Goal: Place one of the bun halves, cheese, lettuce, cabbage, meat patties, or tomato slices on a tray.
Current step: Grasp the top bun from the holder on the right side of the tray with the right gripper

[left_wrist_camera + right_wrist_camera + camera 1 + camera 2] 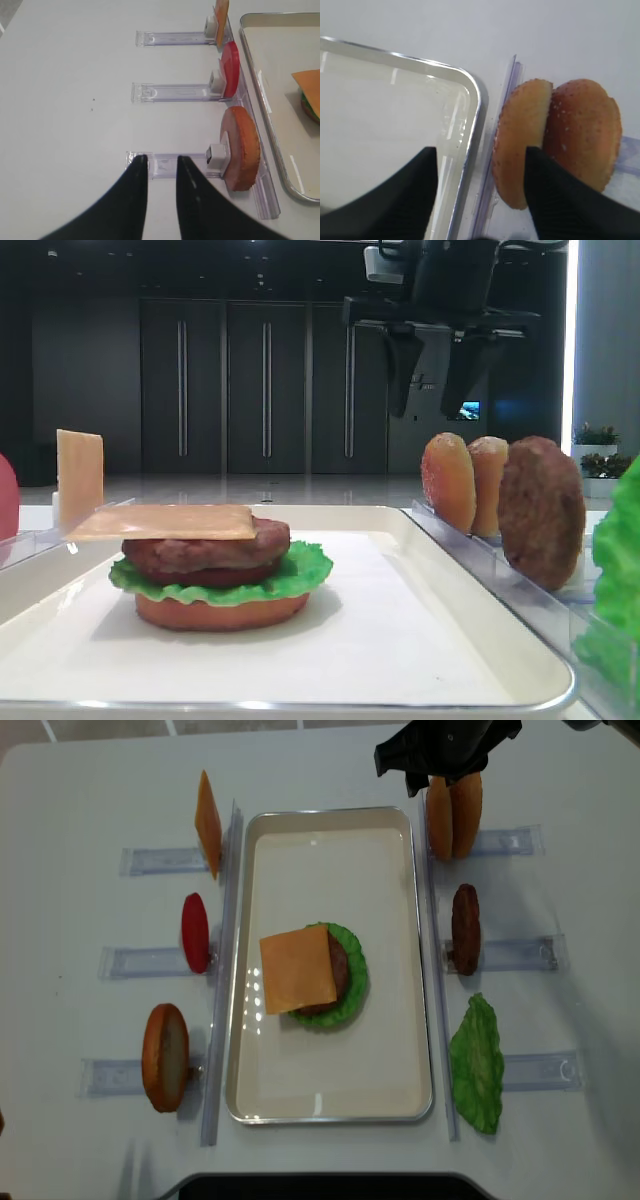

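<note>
Two sesame bun halves (452, 815) stand on edge in the far right rack. My right gripper (481, 150) hangs open over them. Its fingers straddle the nearer bun half (520, 145), with one fingertip (535, 165) at the seam between the two. From the front the gripper (435, 380) is above the buns (448, 480). The cream tray (330, 1090) holds a stack of flat bottom bun (220, 612), lettuce (220, 580), meat patty (210, 550) and cheese (297, 970). My left gripper (162, 162) is slightly open and holds nothing, over the near left rack's outer end.
Clear racks flank the tray. On the right stand a patty (465, 928) and lettuce (478, 1065). On the left stand a cheese slice (207, 823), a tomato slice (195, 932) and a flat bun half (242, 147). The tray rim (475, 115) lies just beside the bun rack.
</note>
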Available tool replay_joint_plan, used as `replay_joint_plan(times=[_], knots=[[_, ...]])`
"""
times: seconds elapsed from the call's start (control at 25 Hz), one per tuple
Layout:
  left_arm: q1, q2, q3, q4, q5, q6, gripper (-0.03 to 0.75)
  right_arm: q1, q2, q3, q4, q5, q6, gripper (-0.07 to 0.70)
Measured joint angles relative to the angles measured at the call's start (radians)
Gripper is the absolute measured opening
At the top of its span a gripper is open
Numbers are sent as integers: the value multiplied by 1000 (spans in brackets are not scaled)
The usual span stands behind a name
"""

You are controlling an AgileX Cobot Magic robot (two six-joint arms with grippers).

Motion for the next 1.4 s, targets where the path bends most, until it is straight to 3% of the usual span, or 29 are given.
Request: replay_joint_plan(times=[0.6,0.96,1.4], knots=[[0,0,0,0,0,0,150,0,64,-18,-55,-34,-3,377],[0,0,0,0,0,0,150,1,67,-68,-52,63,-3,377],[0,0,0,0,0,0,150,1,41,-70,-67,98,-4,377]])
